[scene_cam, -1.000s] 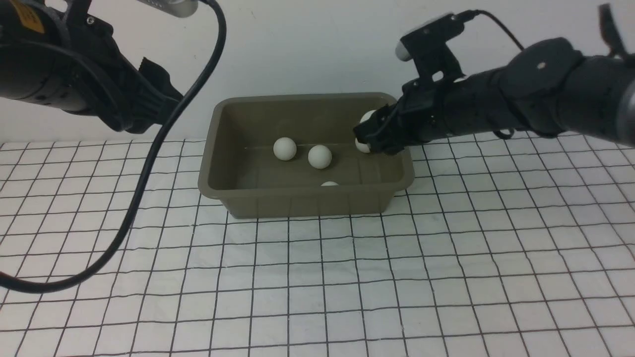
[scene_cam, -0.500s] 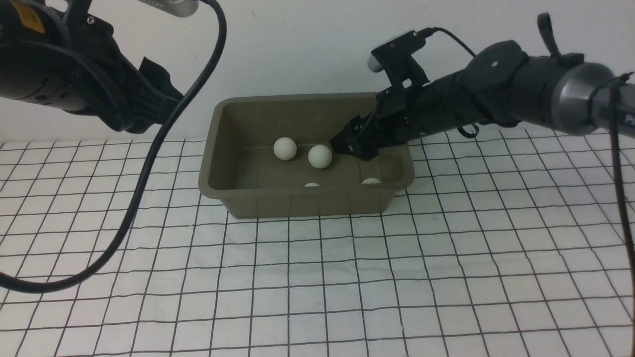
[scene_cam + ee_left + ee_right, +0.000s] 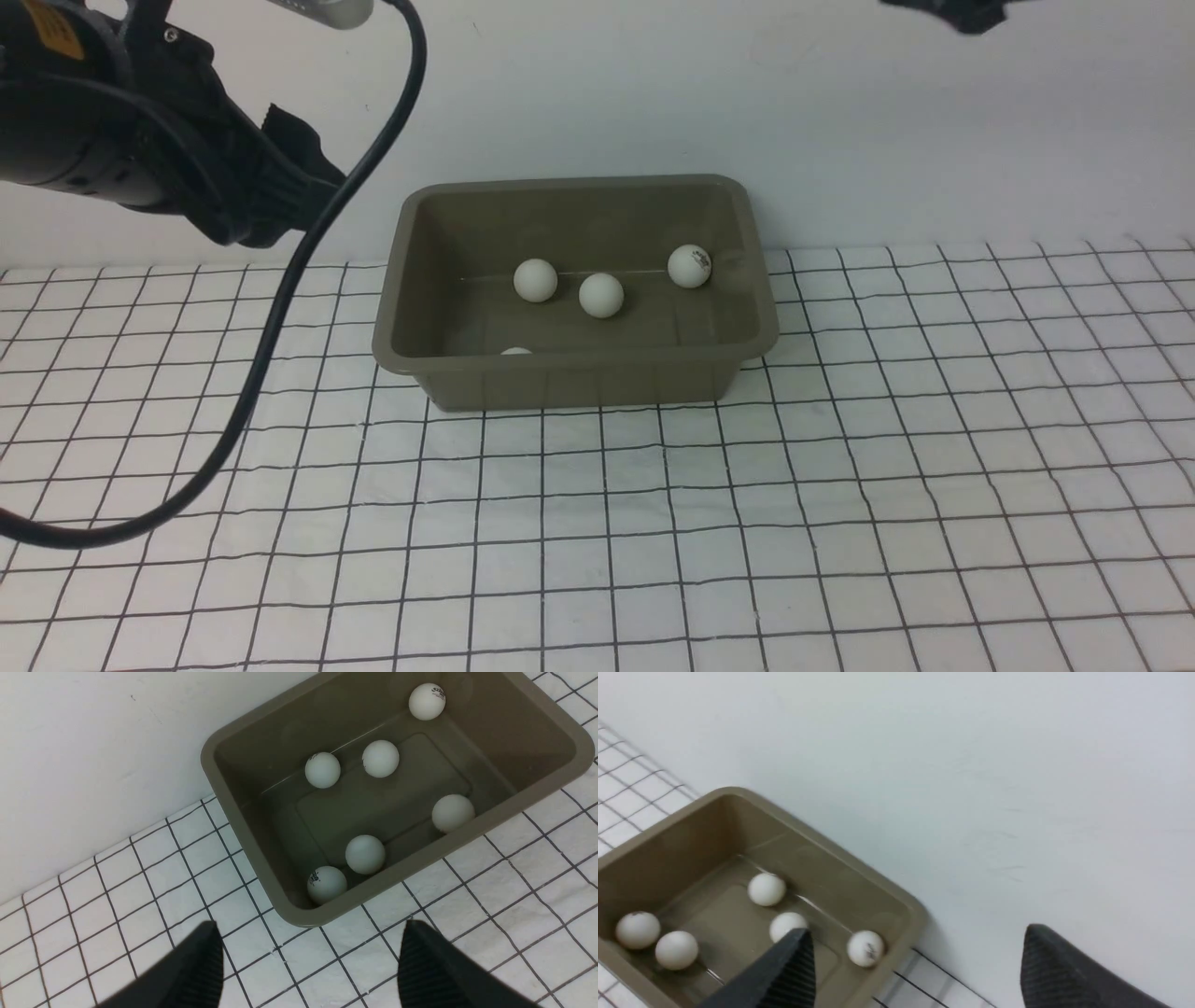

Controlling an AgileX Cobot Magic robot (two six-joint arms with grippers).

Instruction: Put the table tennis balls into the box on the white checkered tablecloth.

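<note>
Front view: I see the table tennis balls point(image 3: 600, 295) inside the box point(image 3: 579, 385) mid-frame. My left claw point(image 3: 313, 173) is off at upper left, spread and empty. The right claw point(image 3: 915, 931) is spread and empty too.

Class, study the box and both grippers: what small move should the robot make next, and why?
Probably retract to a rest pose and stop. All six table tennis balls lie in the box, none shows on the white checkered tablecloth, and the left gripper and right gripper are open and empty.
</note>
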